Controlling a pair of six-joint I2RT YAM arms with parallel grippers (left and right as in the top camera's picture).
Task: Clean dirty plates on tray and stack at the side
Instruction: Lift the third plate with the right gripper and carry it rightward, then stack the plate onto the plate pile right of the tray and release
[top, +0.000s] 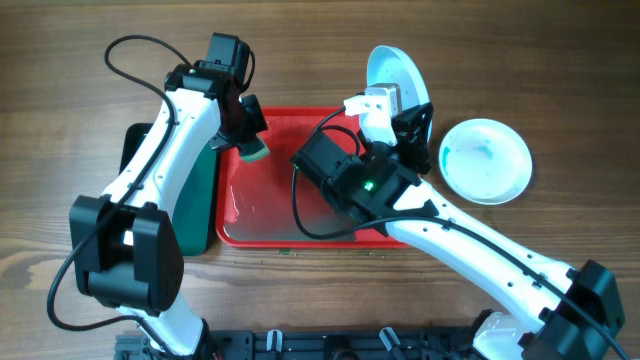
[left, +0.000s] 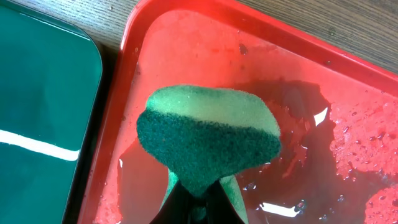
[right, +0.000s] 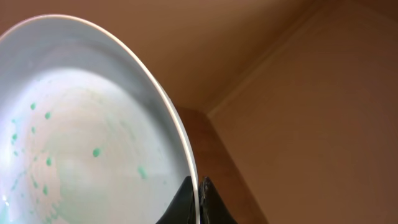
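Plate-cleaning, mid-job: my L gripper (top: 247, 138) is clenching a green sponge (left: 208, 140), dark scouring face up, holding it over the wet far-left corner of the red tray (top: 275, 205). My R gripper (right: 198, 198) is pinching the rim of one plate (right: 81, 137), tipping it up on edge at the tray's far-right corner. Teal dots and faint smears are showing on its face. A second plate (top: 485, 160), streaked teal, is lying flat on the worktop (top: 60, 200) just R of the tray. A dark green tray (top: 195, 205) is sitting right beside the red one, L side.
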